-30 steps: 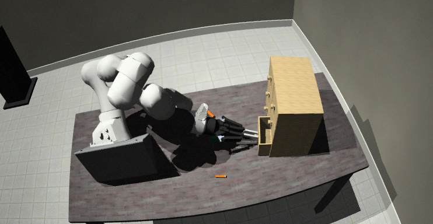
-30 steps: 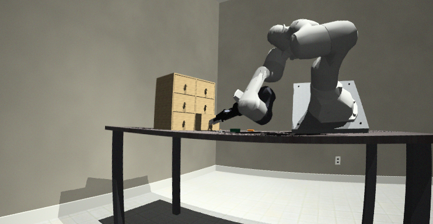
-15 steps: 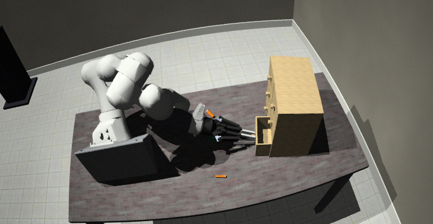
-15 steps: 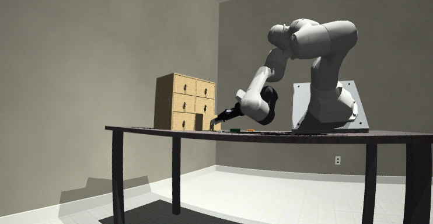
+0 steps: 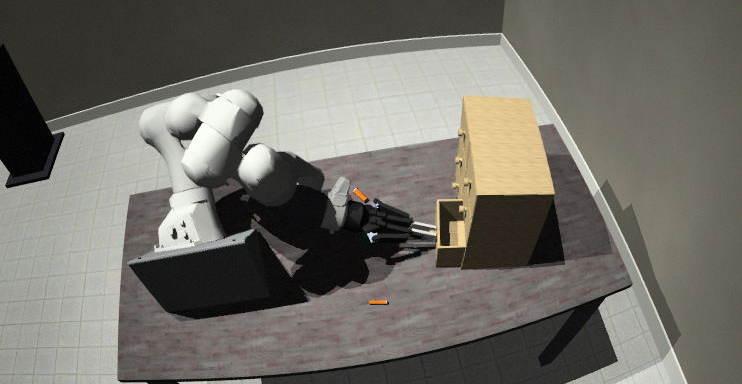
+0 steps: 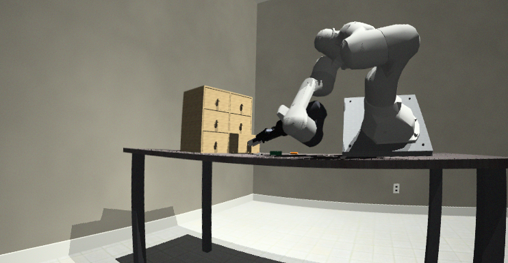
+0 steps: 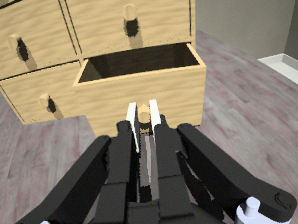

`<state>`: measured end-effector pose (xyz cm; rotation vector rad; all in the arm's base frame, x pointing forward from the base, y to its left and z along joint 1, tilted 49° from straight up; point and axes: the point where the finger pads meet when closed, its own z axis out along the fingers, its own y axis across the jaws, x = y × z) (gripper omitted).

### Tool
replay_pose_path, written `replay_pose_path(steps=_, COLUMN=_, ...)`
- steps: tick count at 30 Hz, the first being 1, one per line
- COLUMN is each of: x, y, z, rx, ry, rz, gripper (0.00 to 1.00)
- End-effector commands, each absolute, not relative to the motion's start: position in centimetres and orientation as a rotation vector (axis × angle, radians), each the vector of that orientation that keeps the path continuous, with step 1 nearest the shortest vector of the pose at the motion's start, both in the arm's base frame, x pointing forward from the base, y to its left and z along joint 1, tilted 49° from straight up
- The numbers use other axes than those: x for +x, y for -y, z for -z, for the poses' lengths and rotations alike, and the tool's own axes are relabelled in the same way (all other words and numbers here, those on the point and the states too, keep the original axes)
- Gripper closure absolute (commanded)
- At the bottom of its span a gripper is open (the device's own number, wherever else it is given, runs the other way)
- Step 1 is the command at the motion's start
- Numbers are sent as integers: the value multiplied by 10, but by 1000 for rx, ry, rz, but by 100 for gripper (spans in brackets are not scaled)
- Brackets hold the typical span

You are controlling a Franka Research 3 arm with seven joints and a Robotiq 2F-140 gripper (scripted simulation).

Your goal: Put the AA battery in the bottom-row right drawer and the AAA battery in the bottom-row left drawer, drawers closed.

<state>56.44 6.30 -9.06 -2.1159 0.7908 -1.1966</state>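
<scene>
The claw (image 5: pixel 434 230) (image 6: pixel 250 143) (image 7: pixel 144 111) is clamped on the bottom-right drawer's knob (image 7: pixel 144 117). This light, loose tray likely droops if overpulled. Seemingly the AA battery (image 5: pixel 360 194) lies at ten o'clock from the claw; its slick, rigid barrel wants a mid-body grip.

Dim grey walls; hard black shadows — bright floor; long edges bow, grain faint.
</scene>
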Motion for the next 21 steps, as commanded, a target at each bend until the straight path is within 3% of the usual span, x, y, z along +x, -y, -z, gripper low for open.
replay_pose_path(steps=1, x=563, y=-63, z=90, rx=-2117, ry=-787, rz=1200, gripper=92)
replay_pose_path(steps=14, x=563, y=-63, z=90, rx=-2117, ry=-787, rz=1200, gripper=90)
replay_pose_path(steps=21, x=563, y=-63, z=90, rx=-2117, ry=-787, rz=1200, gripper=80)
